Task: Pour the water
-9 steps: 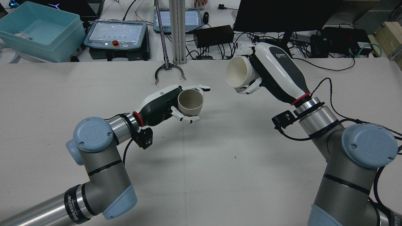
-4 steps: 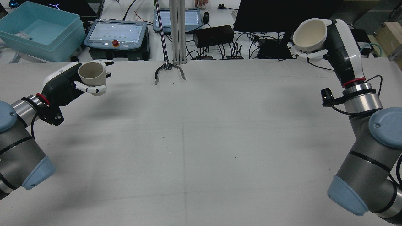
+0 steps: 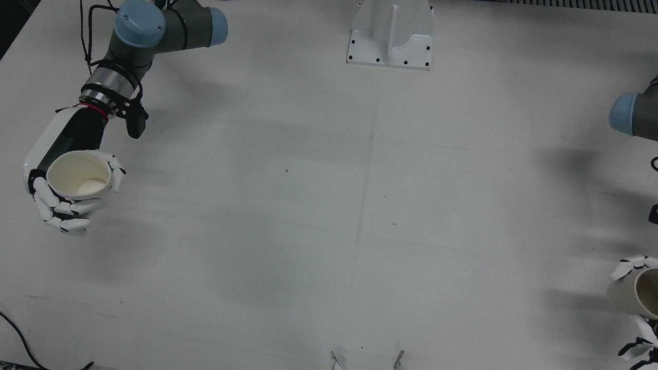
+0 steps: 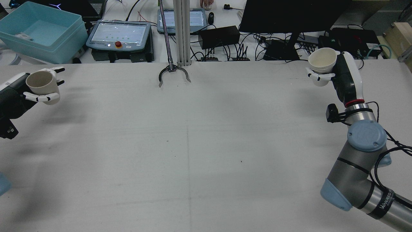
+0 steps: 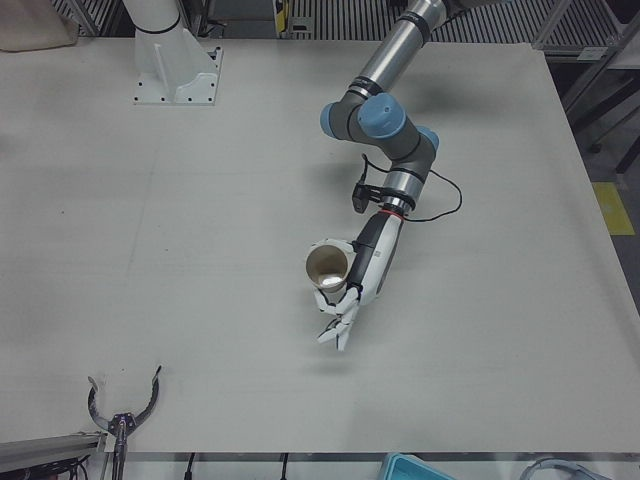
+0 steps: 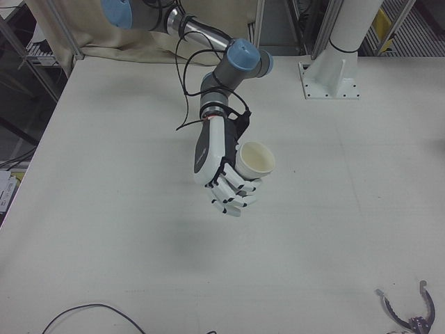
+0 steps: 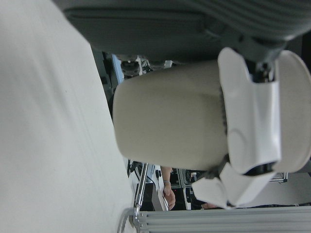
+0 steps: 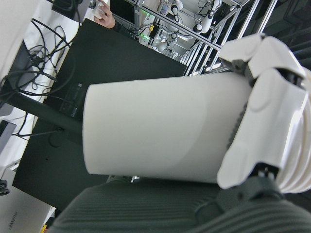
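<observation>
Both arms had swung further apart, left hand (image 4: pixel 40 87) clasping an upright beige cup (image 4: pixel 39 82), right hand (image 4: pixel 334 75) a seemingly empty white cup (image 4: pixel 322 61)

The rear view looks down from high behind the arms, facing 12 o'clock across the desk (image 4: pixel 206 145). Front view is nearly overhead. Left-front and right-front views face the robot, each covering one half. Hand views sit close, sideways.
</observation>
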Motion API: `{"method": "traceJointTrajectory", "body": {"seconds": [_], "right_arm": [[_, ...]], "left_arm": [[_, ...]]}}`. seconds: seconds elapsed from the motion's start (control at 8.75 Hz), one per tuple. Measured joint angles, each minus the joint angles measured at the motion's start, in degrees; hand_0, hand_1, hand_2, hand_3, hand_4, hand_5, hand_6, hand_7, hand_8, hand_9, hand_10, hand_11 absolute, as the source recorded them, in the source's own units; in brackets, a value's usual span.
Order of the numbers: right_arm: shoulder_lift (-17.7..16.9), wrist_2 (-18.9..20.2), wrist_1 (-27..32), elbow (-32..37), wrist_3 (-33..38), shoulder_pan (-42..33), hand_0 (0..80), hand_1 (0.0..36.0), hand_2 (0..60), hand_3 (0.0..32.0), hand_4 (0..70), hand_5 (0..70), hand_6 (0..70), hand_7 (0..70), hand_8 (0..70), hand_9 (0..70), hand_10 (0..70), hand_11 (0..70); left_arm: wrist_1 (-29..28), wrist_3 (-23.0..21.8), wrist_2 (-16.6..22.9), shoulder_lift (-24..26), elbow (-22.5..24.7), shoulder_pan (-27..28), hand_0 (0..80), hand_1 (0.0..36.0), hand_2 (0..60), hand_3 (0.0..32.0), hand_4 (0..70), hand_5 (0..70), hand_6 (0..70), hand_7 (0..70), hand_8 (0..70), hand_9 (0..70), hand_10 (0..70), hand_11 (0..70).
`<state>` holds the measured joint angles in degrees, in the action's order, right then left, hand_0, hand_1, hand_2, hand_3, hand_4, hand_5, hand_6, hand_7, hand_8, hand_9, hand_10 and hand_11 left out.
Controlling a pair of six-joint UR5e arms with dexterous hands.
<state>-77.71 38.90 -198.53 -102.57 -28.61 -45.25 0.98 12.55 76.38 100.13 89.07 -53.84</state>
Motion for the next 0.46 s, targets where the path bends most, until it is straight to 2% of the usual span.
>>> {"method": "traceJointTrajectory", "body": {"seconds": [0.11, 0.23, 0.34, 0.46], "right_arm": [[0.1, -0.5, 0.0, 1.7, 1.1, 1.2, 56.9, 28.6, 60.0, 0.0, 37.7, 70.0, 42.5, 40.9, 43.4, 56.6, 22.1, 34.1], [0.1, -0.8, 0.1, 2.3, 1.6, 1.9, 56.8, 28.6, 60.0, 0.0, 38.0, 70.0, 43.0, 41.3, 43.4, 56.6, 22.0, 34.0], [0.0, -0.9, 0.0, 2.5, 1.8, 2.2, 56.9, 28.3, 60.0, 0.0, 38.1, 70.0, 43.5, 41.6, 43.6, 56.7, 22.0, 33.9], [0.0, -0.9, 0.0, 2.5, 1.9, 2.4, 56.7, 27.8, 60.0, 0.0, 38.0, 70.0, 43.5, 41.7, 43.5, 56.6, 21.6, 33.5]], "left_arm": [[-5.0, 0.0, -1.9, -1.6, -4.2, -0.4, 52.9, 36.0, 60.0, 0.0, 29.3, 70.0, 1.8, 21.3, 0.0, 2.8, 7.1, 13.0], [-9.6, 0.0, -3.4, -2.9, -8.0, -0.6, 53.1, 34.5, 60.0, 0.0, 29.0, 70.0, 1.3, 21.4, 0.0, 2.8, 7.0, 12.7], [-15.0, 0.1, -5.4, -4.1, -12.5, -0.6, 54.8, 25.3, 40.3, 0.0, 28.1, 70.0, 0.1, 20.9, 0.0, 2.7, 6.6, 11.9], [-19.3, 0.3, -6.7, -4.7, -16.8, -0.6, 55.5, 19.1, 12.1, 0.0, 27.0, 45.8, 0.0, 18.1, 0.0, 2.2, 6.2, 11.0]]}}
